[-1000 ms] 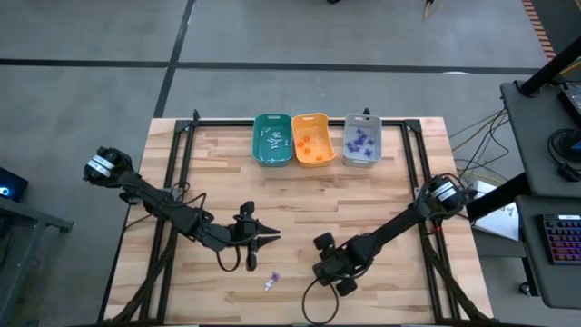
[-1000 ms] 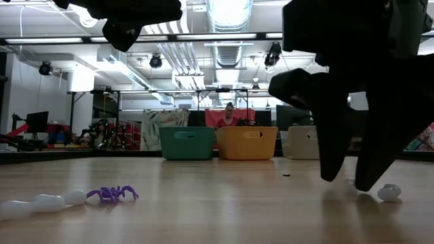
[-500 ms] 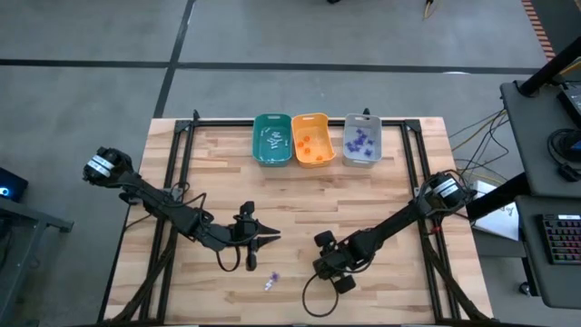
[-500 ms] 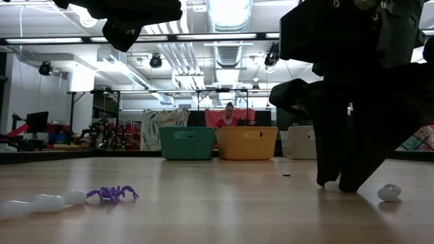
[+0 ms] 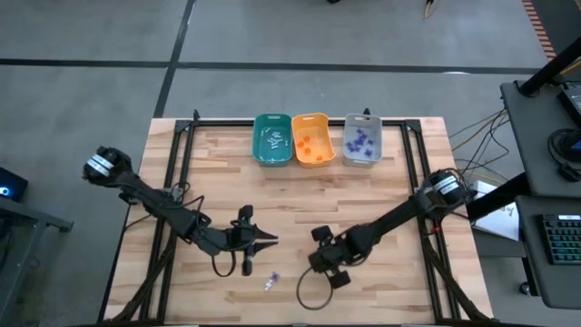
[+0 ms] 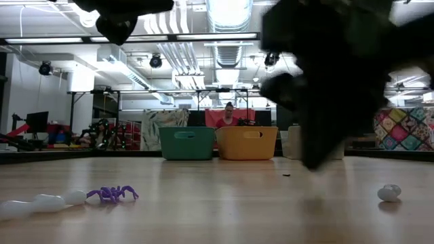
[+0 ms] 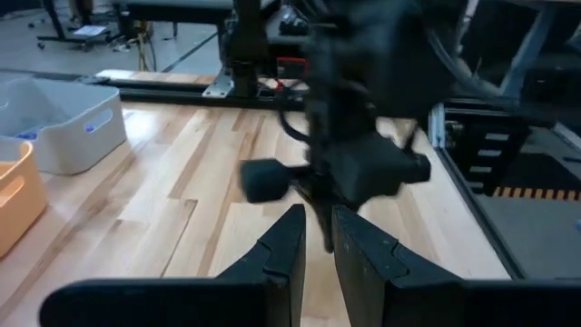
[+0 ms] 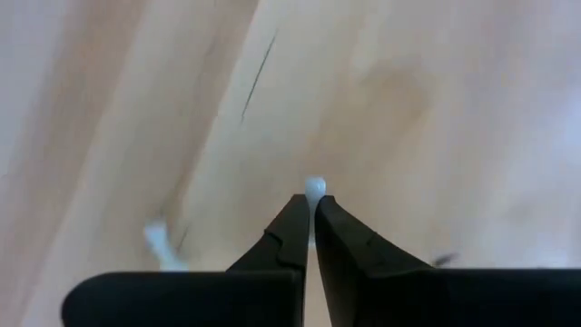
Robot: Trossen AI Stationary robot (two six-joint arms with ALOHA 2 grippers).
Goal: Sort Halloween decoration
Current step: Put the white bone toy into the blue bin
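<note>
Right gripper pinched on a white trinket, table's 6 o'clock edge.

My left gripper [image 5: 260,240] waits at 7 o'clock, fingers nearly together, nothing in them. White [image 5: 269,284] and purple [image 6: 112,194] trinkets lie loose at 6. My right gripper [image 8: 310,227] is clamped on a small, smooth, rounded white trinket [image 8: 315,188], barely caught at the tips. I'd lift slowly, then carry to the teal bin [image 5: 272,139] at 12, judging by the pale pieces there.

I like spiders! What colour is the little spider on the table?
The spider is purple. It shows best in the low view, lying on the wooden table.
</note>
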